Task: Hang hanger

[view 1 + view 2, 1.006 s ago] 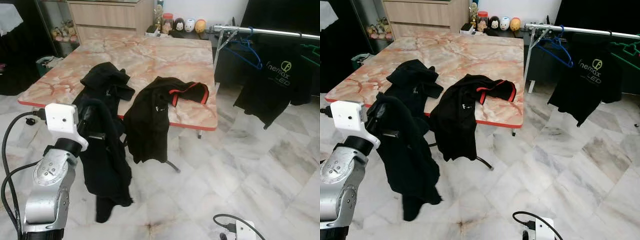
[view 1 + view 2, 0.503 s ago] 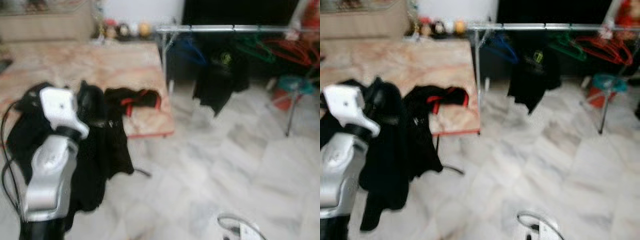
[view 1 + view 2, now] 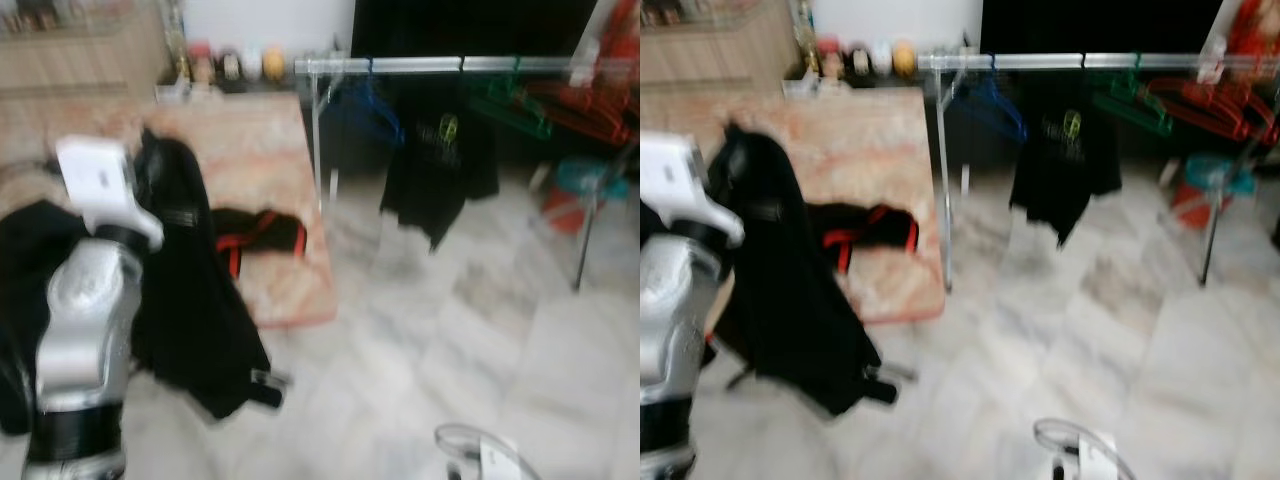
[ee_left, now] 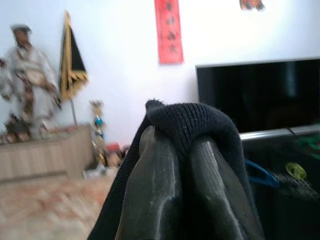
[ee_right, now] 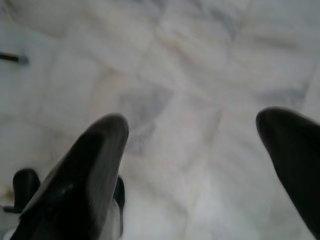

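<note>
Silver left arm (image 3: 85, 320), white wrist camera block (image 3: 95, 175), black fingers (image 4: 150, 190)

**Blur and cloth hide the details**

Both eye views are smeared by motion. The black garment (image 3: 190, 300) drapes over the left gripper's fingers (image 4: 150, 200), hiding any hanger beneath it. The print on the hung shirt (image 3: 440, 170) is unreadable (a yellowish mark). The rail (image 3: 450, 66) runs off the frame.

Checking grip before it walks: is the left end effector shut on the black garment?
Shut: left end effector pinches the black garment, fabric looped over both fingers.
</note>
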Motion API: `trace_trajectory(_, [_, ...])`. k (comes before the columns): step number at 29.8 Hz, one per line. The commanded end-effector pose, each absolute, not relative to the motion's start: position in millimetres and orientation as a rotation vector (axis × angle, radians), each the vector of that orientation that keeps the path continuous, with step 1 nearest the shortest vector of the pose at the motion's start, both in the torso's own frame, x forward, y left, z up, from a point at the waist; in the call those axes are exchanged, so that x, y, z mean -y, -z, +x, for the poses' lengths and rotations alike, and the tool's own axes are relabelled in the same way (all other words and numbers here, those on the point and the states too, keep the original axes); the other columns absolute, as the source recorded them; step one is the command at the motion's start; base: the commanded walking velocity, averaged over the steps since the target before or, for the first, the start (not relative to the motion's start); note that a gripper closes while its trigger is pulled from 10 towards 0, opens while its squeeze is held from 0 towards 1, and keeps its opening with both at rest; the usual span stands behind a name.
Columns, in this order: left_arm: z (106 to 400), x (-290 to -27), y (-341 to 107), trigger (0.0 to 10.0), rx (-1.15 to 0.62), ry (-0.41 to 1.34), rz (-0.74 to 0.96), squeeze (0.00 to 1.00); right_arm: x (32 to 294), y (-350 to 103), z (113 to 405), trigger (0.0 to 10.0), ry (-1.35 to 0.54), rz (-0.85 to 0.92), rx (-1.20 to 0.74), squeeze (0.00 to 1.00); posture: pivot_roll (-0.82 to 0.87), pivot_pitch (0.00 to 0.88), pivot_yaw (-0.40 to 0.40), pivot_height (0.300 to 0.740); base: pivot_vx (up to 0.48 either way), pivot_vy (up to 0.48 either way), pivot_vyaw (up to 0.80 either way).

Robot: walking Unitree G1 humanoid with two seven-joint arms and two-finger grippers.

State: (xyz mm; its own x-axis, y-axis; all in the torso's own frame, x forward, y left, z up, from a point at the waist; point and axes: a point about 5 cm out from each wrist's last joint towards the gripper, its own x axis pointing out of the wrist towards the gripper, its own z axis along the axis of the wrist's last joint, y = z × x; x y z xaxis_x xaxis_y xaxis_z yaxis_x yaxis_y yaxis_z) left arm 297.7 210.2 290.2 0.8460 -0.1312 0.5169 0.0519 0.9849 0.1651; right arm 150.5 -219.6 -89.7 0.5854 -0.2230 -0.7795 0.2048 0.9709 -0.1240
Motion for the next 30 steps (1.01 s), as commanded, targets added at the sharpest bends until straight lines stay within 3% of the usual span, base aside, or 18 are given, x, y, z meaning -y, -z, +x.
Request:
trace_trajectory(1, [297.9, -219.0, -307.8, 10.0, 0.61, 0.08, 0.147, 0.0, 211.2, 90.5, 152.9, 10.0, 0.224, -0.009, -0.911, 0.0, 0.09, 0.0, -0.019, 0.74, 0.371, 0.0, 0.0])
trace_trajectory(15, [322.4, -230.0, -358.6, 10.0, 0.72, 0.105, 0.211, 0.0, 209.2, 90.7, 153.6, 10.0, 0.215, -0.004, -0.912, 0.0, 0.09, 0.0, -0.004, 0.74, 0.382, 0.0, 0.0])
trace_trajectory(22, [320.9, -237.8, -318.6, 10.0, 0.599, 0.086, 0.158, 0.0, 209.3, 91.5, 151.5, 10.0, 0.213, -0.005, -0.918, 0.0, 0.09, 0.0, -0.005, 0.74, 0.334, 0.0, 0.0])
trace_trajectory(30, [302.4, -239.3, -276.8, 10.0, 0.468, 0.134, 0.09, 0.0, 208.9, 92.2, 150.1, 10.0, 0.201, -0.01, -0.925, 0.0, 0.1, 0.0, -0.006, 0.74, 0.0, 0.0, 0.0])
